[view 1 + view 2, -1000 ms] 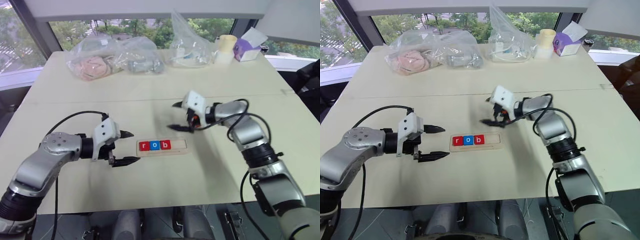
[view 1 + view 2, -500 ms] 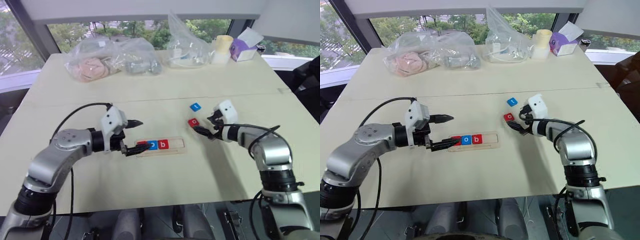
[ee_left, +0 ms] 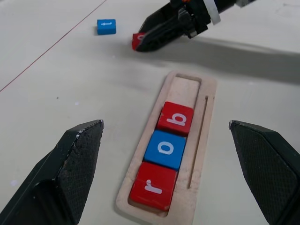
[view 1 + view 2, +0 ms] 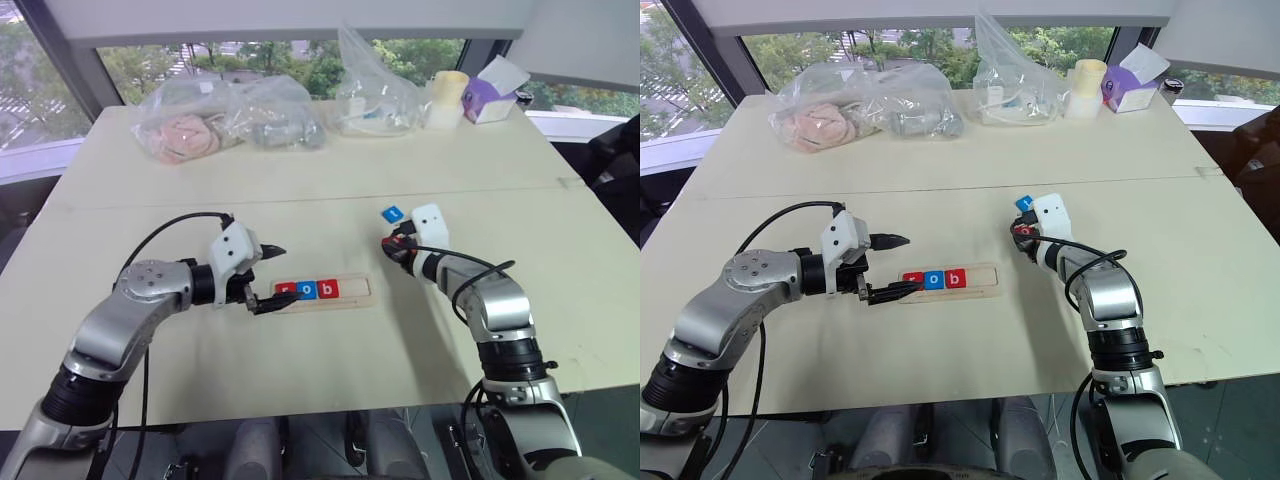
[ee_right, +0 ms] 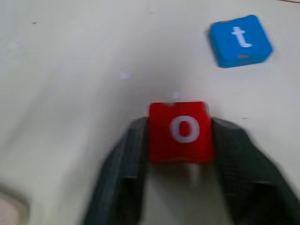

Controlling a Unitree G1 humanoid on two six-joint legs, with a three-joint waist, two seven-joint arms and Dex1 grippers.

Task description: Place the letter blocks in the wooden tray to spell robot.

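Three letter blocks already sit in the wooden tray (image 3: pixel 203 101): red r (image 3: pixel 153 186), blue o (image 3: pixel 165 149), red b (image 3: pixel 176 118), packed touching from the tray's left end. One slot at the right end is bare. Tray lies flat on the counter (image 4: pixel 300 400), roughly centre front.

Right pincer (image 5: pixel 180 159) is clamped on the red o block (image 5: pixel 181 131), one finger on each side face, letter facing up. Block looks still down at the counter surface, to the right of the tray and apart from it. Blue t block (image 5: pixel 240 40) lies loose just beyond it, not touching.

Left pincer (image 4: pixel 268 276) gapes wide, holding nothing, tips hanging over the tray's left end by the r. Lower finger is well above the tray, not touching.

Step in hand, my read: lift red o and seat it in the fourth slot, right against the b.

How to do it well:
- lift straight up first, so the t isn't dragged or knocked
- keep the grip level so the o doesn't twist between the fingers
- approach from the tray's free right end, come down over the bare slot, not over the b
- lower until seated in the recess before releasing
- left pincer could steady the tray's left end; otherwise keep it off the r

Risk: the fingers flanking the block may catch the slot walls or nudge the b.
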